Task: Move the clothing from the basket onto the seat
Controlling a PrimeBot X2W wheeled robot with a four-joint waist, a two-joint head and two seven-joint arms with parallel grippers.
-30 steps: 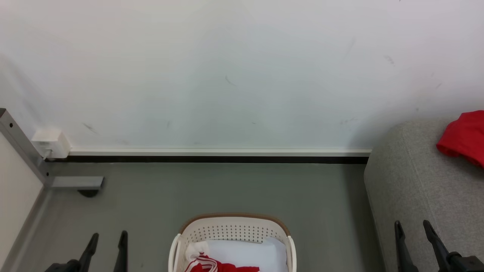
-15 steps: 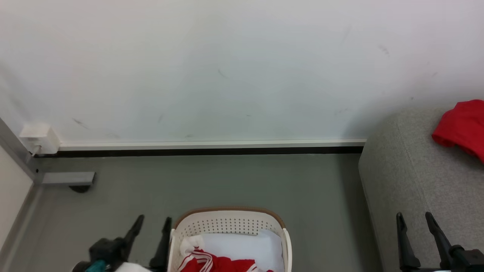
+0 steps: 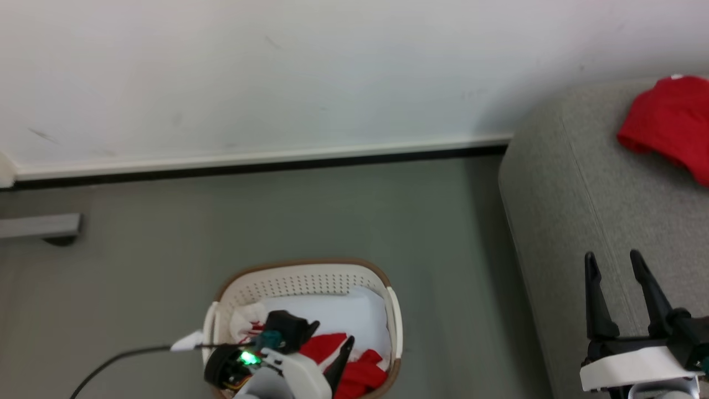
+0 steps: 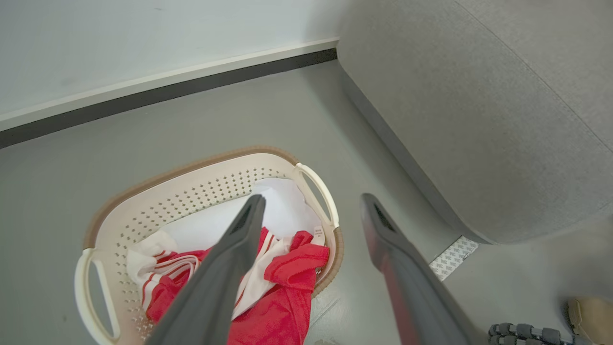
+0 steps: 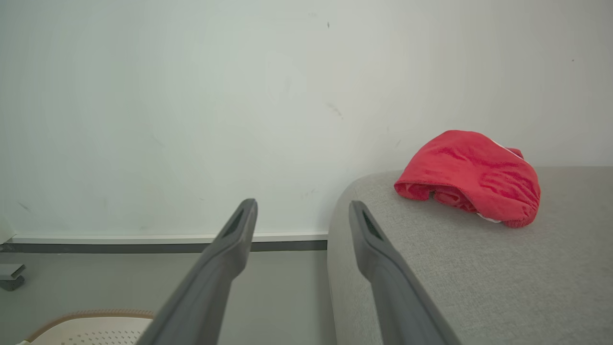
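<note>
Counting what shows, task is partway: one crumpled red garment [image 5: 469, 177] already lies on top of the sofa [image 5: 455, 287], close to the wall [image 5: 143, 120] and well apart from the rest. A heap of red-and-white clothing [image 4: 287, 306] sits in the laundry basket [image 4: 201, 196] on the floor [image 3: 310, 210], so at least that heap is left to move; how many pieces it holds I cannot tell. Left gripper [image 4: 311, 206] hangs above the basket with fingers spread wide and nothing between them. In the left wrist view one finger overlaps the heap and the other lies over bare floor outside the rim; it looks like a reach-in not yet made, no contact visible. Right gripper [image 3: 612, 257] is also wide apart and empty, over the sofa's near edge, far from the garment there. Clothing is soft, slightly fuzzy fabric, bunched and folded, with white panels and striped trim. Under it lies a plain white sheet [image 4: 287, 206], flat and smooth, against the basket's far side. Basket is oval, rigid white plastic, dotted with small holes, with a brown woven-look rim and looped side handles. Sofa is light grey coarse-weave upholstery, with rounded corners and a stitched seam along the top. Floor is smooth matte grey, with a dark baseboard [image 3: 249, 160] below the scuffed white wall.
</note>
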